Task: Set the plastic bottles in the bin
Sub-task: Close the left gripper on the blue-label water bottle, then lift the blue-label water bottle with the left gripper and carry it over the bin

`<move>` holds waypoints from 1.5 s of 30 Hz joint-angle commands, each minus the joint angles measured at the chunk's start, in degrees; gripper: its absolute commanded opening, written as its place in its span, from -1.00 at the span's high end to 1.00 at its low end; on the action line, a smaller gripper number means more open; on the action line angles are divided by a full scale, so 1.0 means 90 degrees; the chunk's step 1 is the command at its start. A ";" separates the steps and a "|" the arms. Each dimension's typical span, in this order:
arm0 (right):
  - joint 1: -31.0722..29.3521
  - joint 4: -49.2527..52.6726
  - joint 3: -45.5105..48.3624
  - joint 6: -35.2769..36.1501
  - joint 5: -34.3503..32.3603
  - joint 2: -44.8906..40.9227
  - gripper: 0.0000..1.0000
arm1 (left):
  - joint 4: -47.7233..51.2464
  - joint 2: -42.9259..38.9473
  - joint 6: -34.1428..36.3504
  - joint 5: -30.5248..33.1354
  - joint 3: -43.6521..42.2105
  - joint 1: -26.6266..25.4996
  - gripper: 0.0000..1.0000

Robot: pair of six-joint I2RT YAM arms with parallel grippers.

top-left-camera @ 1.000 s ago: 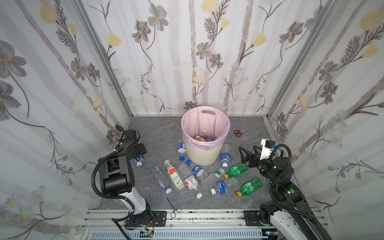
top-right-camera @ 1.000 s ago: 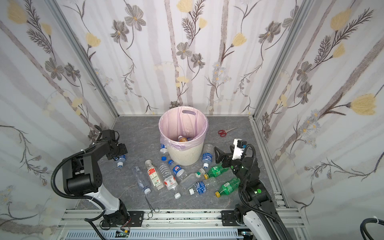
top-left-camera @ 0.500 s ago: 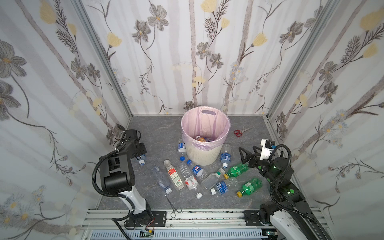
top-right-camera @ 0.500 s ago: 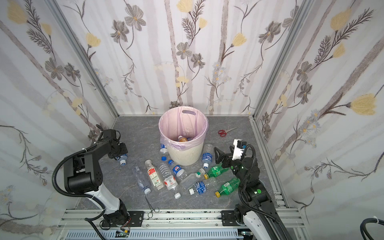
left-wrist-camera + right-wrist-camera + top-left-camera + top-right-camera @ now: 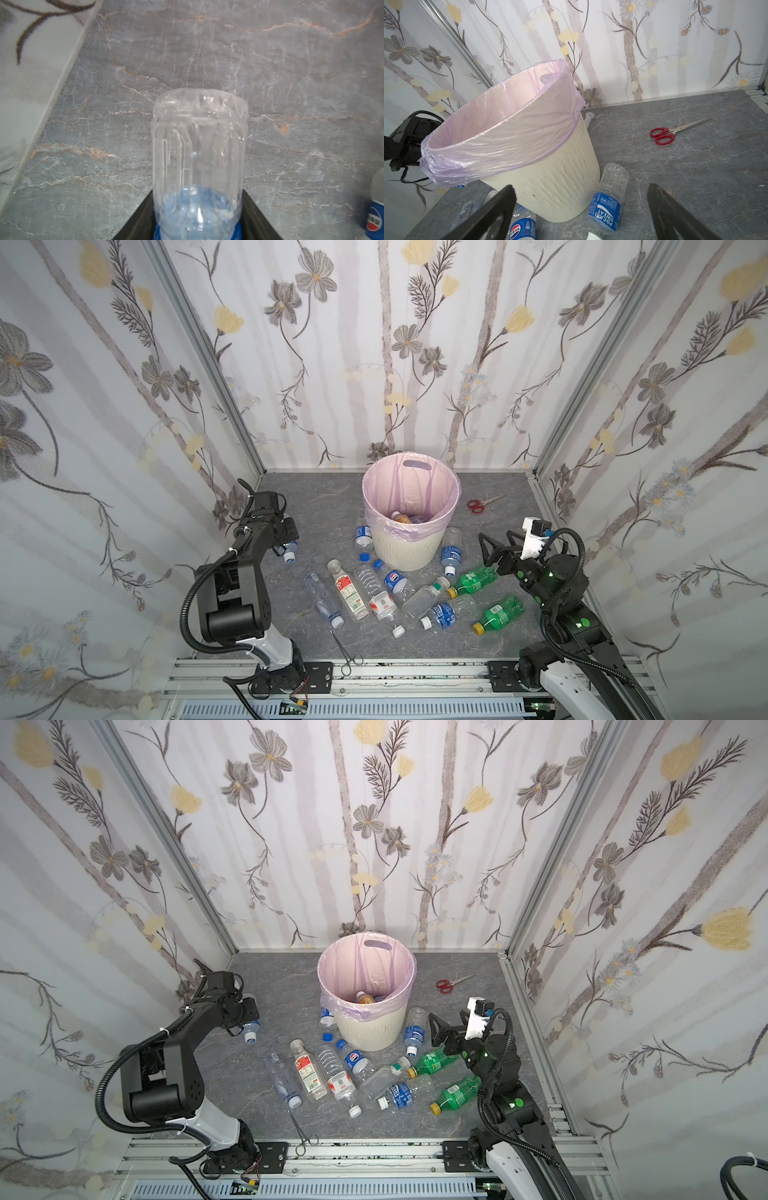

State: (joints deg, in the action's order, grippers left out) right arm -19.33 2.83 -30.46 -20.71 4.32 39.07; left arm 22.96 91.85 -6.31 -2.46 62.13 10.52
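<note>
The cream bin (image 5: 409, 549) with a pink liner stands at mid floor, and an orange bottle (image 5: 401, 517) lies inside it. My left gripper (image 5: 286, 537) is low by the left wall, shut on a clear bottle (image 5: 198, 145) with a blue label; the same bottle (image 5: 250, 1029) shows in both top views. Several plastic bottles lie in front of the bin, among them two green ones (image 5: 473, 578) (image 5: 498, 614). My right gripper (image 5: 581, 189) stands open and empty above a Pocari Sweat bottle (image 5: 606, 212) that leans on the bin (image 5: 550, 187).
Red-handled scissors (image 5: 482, 504) lie behind the bin to the right, and the scissors (image 5: 662, 136) also show in the right wrist view. Thin metal forceps (image 5: 345, 649) lie near the front rail. A Pepsi bottle (image 5: 523, 228) lies by the bin's base. Flowered walls enclose the floor on three sides.
My left gripper's jaws have closed onto the clear bottle by the left wall. The right arm has not moved.
</note>
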 commanded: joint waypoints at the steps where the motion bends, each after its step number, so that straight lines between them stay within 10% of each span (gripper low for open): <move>1: -0.0006 -0.0079 -0.0056 0.0018 -0.0096 0.0023 -0.97 | 0.0033 -0.0234 -0.0116 -0.0398 0.0161 -0.0029 -0.09; 24: 0.0000 -0.0100 -0.0141 -0.0185 0.0057 0.0168 -0.98 | 0.0148 -0.2388 -0.0655 -0.2478 0.1188 -0.0685 -0.13; 45: -0.0010 -0.0107 -0.0073 -0.0338 0.0208 0.0171 -0.97 | -0.0297 -0.2501 -0.1489 -0.3386 0.1983 -0.2242 -0.14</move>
State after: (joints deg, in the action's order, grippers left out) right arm -19.33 2.85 -31.16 -23.14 4.99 40.53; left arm 23.44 69.28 -17.93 -32.36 79.26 -8.08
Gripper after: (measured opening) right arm 0.987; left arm 0.576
